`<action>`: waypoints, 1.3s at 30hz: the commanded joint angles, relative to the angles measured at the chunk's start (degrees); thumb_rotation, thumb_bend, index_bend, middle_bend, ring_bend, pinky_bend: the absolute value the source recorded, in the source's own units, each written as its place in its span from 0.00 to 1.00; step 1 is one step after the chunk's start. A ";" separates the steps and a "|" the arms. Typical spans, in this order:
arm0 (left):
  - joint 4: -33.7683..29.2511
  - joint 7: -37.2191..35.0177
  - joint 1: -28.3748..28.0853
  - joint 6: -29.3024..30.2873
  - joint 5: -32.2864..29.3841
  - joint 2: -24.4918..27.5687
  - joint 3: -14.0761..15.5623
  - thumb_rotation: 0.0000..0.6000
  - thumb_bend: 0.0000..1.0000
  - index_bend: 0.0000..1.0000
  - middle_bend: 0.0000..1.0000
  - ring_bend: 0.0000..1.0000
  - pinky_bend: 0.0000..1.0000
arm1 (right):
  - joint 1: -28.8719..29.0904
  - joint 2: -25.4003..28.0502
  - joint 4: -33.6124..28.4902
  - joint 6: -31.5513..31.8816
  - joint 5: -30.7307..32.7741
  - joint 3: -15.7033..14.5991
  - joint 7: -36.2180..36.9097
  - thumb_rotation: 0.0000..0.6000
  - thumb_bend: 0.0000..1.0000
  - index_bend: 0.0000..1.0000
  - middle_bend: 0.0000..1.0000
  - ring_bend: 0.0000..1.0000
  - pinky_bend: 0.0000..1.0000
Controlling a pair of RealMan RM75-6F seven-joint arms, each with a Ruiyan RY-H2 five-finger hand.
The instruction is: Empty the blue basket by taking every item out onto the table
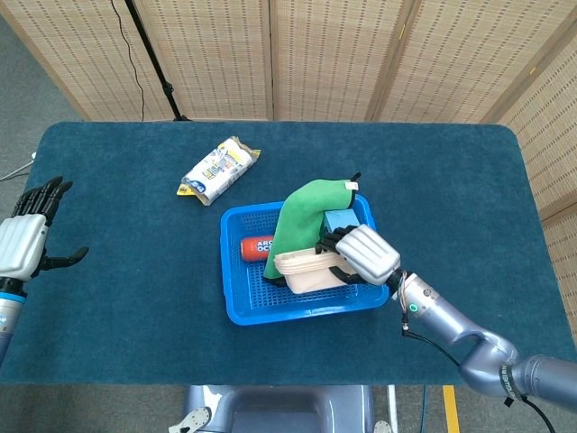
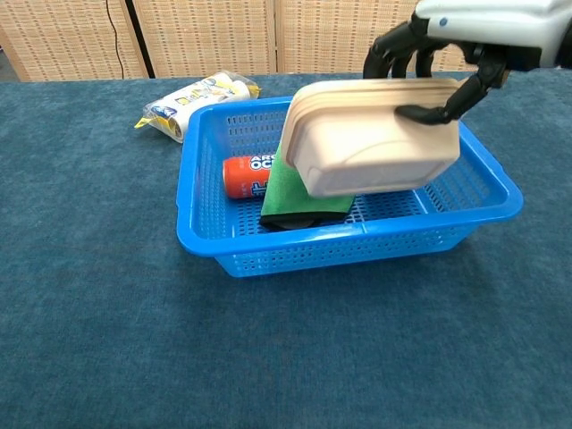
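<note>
Fingers (image 2: 404, 45) of the right hand (image 2: 465, 22) are wrapped around the beige tray stack (image 2: 371, 147), held clear above the blue basket (image 2: 206, 237). Lift-out step looks underway, so carrying toward 3 o'clock onto the table (image 1: 451, 180) is probably needed next. Green cloth (image 1: 302, 216) and orange can (image 1: 255, 247) are left inside, and the left hand (image 1: 22, 239) is kept spread and empty at 9 o'clock.

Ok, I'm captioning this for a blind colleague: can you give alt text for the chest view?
The right hand holds a beige tray stack lifted above a blue basket containing a green cloth and an orange can. A packet of white rolls lies on the table behind.
</note>
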 commanded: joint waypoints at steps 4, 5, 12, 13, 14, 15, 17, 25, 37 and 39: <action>-0.29 0.45 0.12 0.21 0.41 -0.08 0.01 1.00 0.19 0.00 0.00 0.00 0.00 | -2.49 3.97 0.89 6.39 5.01 5.13 0.98 1.00 0.92 0.64 0.54 0.41 0.56; -0.39 0.51 0.15 0.28 0.57 -0.09 0.03 1.00 0.19 0.00 0.00 0.00 0.00 | -2.76 4.14 1.83 7.07 5.76 5.68 0.65 1.00 0.92 0.64 0.54 0.41 0.56; -0.89 1.17 0.05 0.24 1.10 -0.30 0.01 1.00 0.19 0.00 0.00 0.00 0.00 | -2.17 2.98 17.12 7.32 11.05 8.29 -6.53 1.00 0.92 0.64 0.54 0.41 0.56; -0.91 1.30 0.01 0.20 1.05 -0.35 -0.02 1.00 0.19 0.00 0.00 0.00 0.00 | -1.86 2.24 19.93 6.23 11.86 8.19 -6.32 1.00 0.93 0.64 0.54 0.41 0.56; -0.93 1.36 0.00 0.18 1.01 -0.38 -0.04 1.00 0.19 0.00 0.00 0.00 0.00 | -1.64 1.55 22.29 5.04 12.67 8.05 -5.95 1.00 0.93 0.64 0.54 0.41 0.56; -0.95 1.41 -0.01 0.17 0.98 -0.39 -0.05 1.00 0.19 0.00 0.00 0.00 0.00 | -1.48 1.14 23.45 4.61 12.82 7.95 -5.60 1.00 0.93 0.64 0.54 0.41 0.56; -1.02 1.55 0.03 0.23 0.86 -0.38 -0.10 1.00 0.20 0.00 0.00 0.00 0.00 | -1.15 -0.29 27.87 2.77 13.66 7.46 -4.64 1.00 0.93 0.64 0.54 0.42 0.56; -1.25 2.70 0.00 0.20 0.21 -0.63 -0.15 1.00 0.20 0.00 0.00 0.00 0.00 | 0.61 -7.64 45.58 -5.61 14.33 4.25 0.61 1.00 0.94 0.63 0.54 0.42 0.56; -0.47 0.61 -0.47 -1.91 1.08 -0.17 -0.03 1.00 0.18 0.00 0.00 0.00 0.00 | 0.59 -6.87 42.36 -11.49 16.68 3.72 -0.09 1.00 0.00 0.00 0.00 0.00 0.00; -0.33 0.60 -0.52 -2.01 0.88 -0.17 -0.11 1.00 0.18 0.00 0.00 0.00 0.00 | -0.04 -4.75 36.95 -7.06 14.94 4.18 -0.25 1.00 0.00 0.00 0.00 0.00 0.00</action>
